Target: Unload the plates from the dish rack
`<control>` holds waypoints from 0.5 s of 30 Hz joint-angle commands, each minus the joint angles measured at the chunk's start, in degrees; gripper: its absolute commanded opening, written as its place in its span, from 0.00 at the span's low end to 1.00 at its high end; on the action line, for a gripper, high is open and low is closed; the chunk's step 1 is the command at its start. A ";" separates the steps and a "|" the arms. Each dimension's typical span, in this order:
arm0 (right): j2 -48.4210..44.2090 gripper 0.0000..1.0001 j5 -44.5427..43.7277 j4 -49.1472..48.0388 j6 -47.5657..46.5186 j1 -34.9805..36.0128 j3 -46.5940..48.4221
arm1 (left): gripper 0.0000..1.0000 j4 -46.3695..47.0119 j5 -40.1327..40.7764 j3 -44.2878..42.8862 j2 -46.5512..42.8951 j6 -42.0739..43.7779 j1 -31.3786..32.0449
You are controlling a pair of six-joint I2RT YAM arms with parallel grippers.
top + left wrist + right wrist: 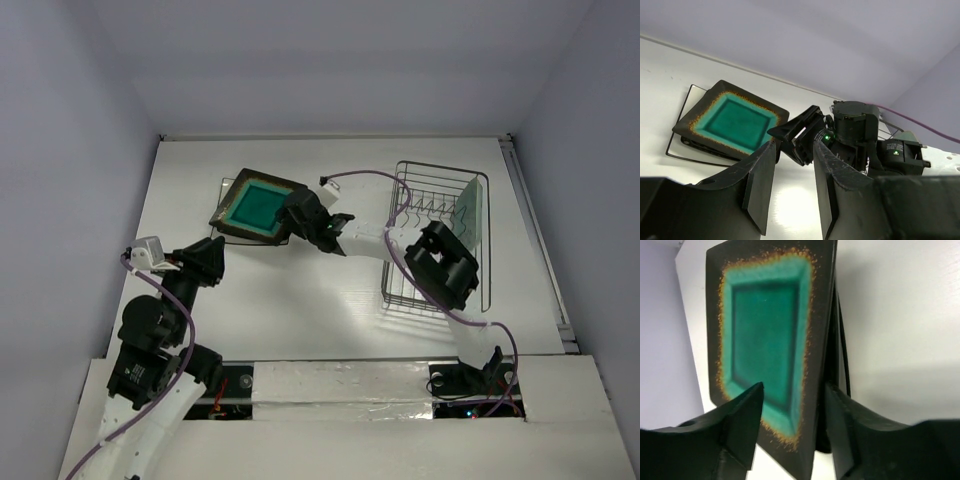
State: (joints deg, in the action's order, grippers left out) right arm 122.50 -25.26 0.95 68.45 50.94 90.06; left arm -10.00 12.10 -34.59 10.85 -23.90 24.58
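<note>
The right gripper [792, 387] has its fingers apart, straddling the near rim of the teal plate [767, 340] without visibly pinching it; that plate lies on a dark plate, over a white one [677, 147]; behind the gripper, the mint plate [472, 210] stands in the dish rack [425, 185]; the left gripper [794, 145] hangs parted, holding nothing.

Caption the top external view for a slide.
Right claw at the stacked teal plate; one mint plate stands upright in the dish rack.
</note>
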 commanded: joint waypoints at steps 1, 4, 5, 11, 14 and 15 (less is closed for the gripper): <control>-5.34 0.59 -3.13 1.22 -2.26 0.13 0.46 | 0.33 2.88 -0.23 -0.22 -0.74 0.17 -0.32; -5.95 0.73 -1.99 4.22 -4.36 -1.01 1.17 | 0.33 2.88 -0.23 -0.22 -0.92 0.26 -0.32; -6.39 0.76 -1.82 4.67 -4.98 -1.02 1.08 | 0.33 2.88 -0.23 -0.13 -1.01 0.26 -0.32; -12.36 0.79 -5.32 12.83 -12.27 -2.16 1.60 | 0.33 2.79 -0.23 -0.22 -1.71 0.26 -0.32; -18.94 0.18 -7.78 19.50 -19.91 -4.44 0.56 | 0.33 2.79 -0.23 -0.22 -2.15 0.43 -0.32; -21.14 0.00 -9.18 21.96 -21.23 -5.66 -0.32 | 0.32 2.79 -0.23 -0.13 -2.15 0.43 -0.32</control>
State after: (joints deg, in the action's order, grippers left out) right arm 109.97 -28.62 15.18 54.57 48.01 89.86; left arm -9.74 12.10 -34.59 9.43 -23.88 24.53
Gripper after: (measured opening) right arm 0.141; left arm 0.325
